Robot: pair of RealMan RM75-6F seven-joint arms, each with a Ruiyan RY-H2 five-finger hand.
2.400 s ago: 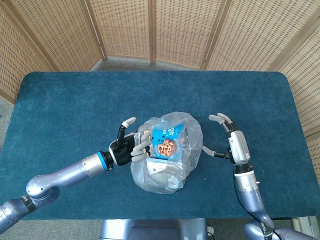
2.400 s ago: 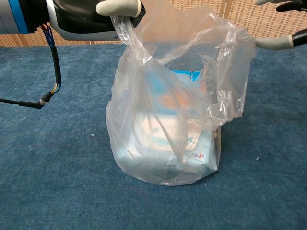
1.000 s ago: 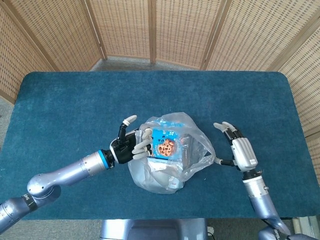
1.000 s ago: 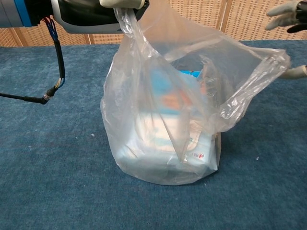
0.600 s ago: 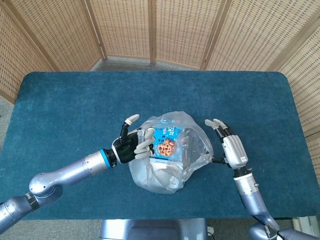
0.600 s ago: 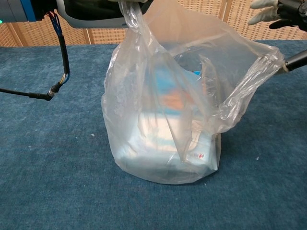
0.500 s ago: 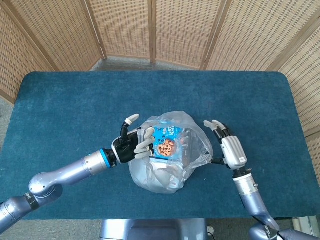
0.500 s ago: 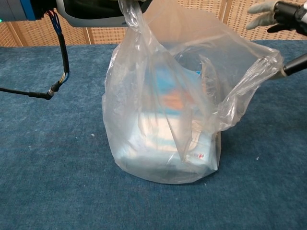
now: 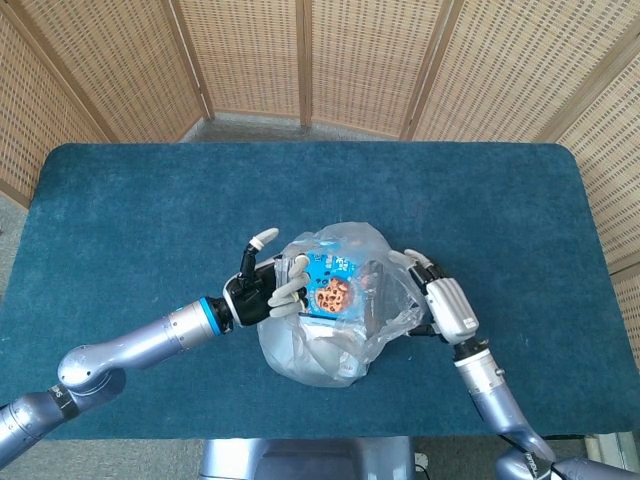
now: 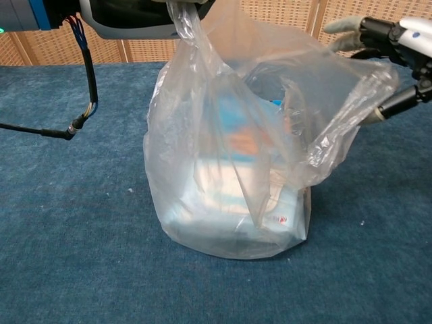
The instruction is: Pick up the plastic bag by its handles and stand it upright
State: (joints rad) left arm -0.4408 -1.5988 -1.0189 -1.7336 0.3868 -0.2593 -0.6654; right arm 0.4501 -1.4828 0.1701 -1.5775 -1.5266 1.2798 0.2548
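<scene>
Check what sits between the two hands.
The plastic bag with a blue snack packet inside; the left hand holds one handle, the right hand touches its other side, clearest in head view.

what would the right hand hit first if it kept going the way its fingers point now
Most likely the plastic bag: the right hand points its fingers toward the bag's upper right side, where the film bulges out at the right handle. Depth is unclear, but nothing else lies in that line.

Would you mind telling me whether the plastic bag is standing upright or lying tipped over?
Upright: the plastic bag sits on its base, one handle held up by the left hand.
</scene>
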